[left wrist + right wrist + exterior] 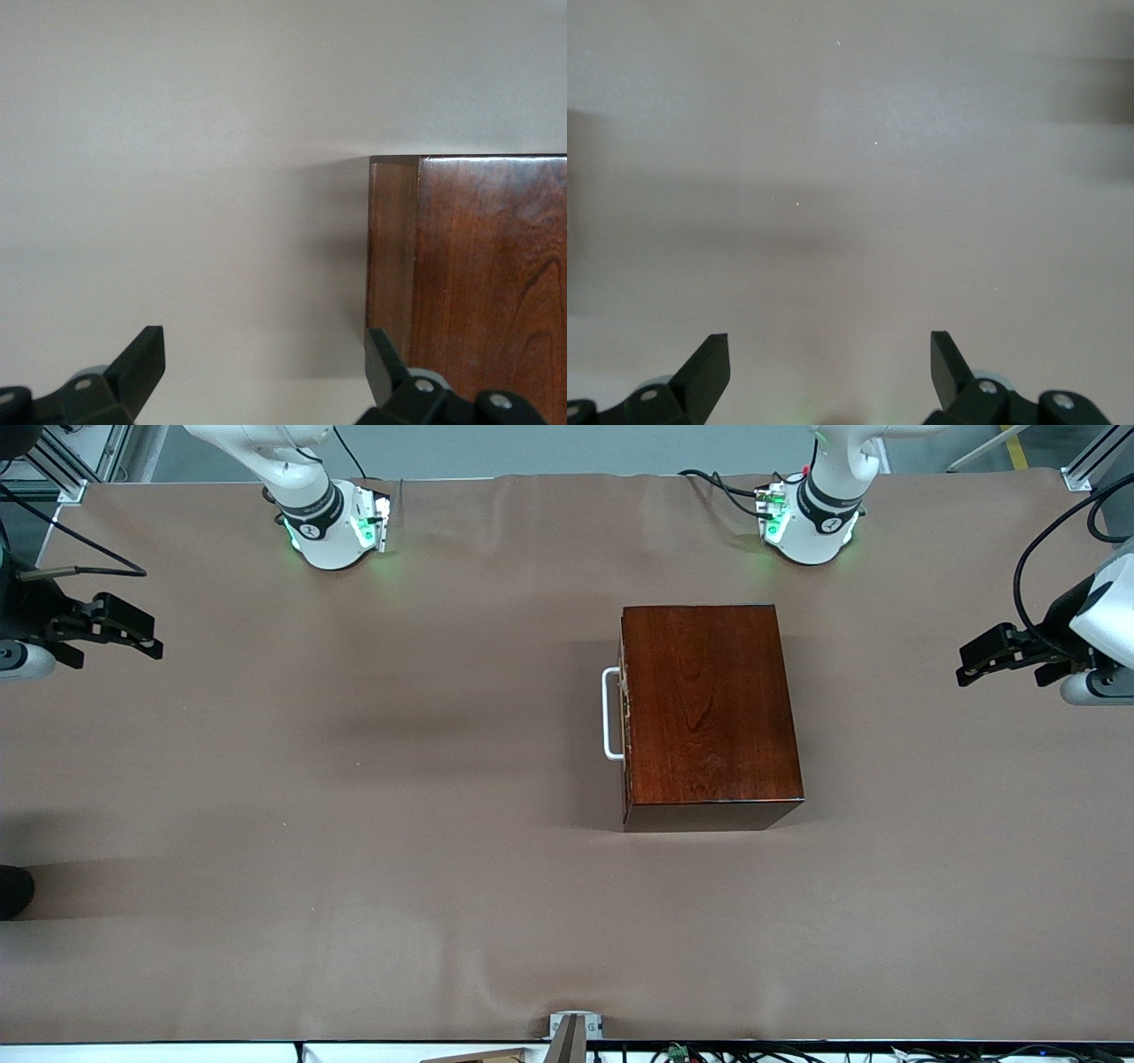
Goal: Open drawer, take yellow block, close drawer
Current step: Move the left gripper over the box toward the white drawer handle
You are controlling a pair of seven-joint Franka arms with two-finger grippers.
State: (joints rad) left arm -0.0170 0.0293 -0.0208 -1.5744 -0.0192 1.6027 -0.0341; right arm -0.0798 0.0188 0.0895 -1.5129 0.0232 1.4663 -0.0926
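A dark mahogany box (pixel 709 708) stands on the table near the middle, somewhat toward the left arm's end. Its drawer (pixel 626 717) is shut, and the white loop handle (pixel 609 714) faces the right arm's end. The yellow block is hidden. My left gripper (pixel 966 664) hangs open and empty over the table's left-arm end; in the left wrist view its fingers (pixel 142 359) frame bare cloth and a corner of the box (pixel 478 266). My right gripper (pixel 146 639) waits open and empty over the other end of the table, with only cloth between its fingers (pixel 709 363).
A brown cloth (pixel 354 824) covers the whole table. The two arm bases (pixel 332 527) (pixel 811 522) stand along the edge farthest from the front camera. A small metal bracket (pixel 574 1027) sits at the nearest edge.
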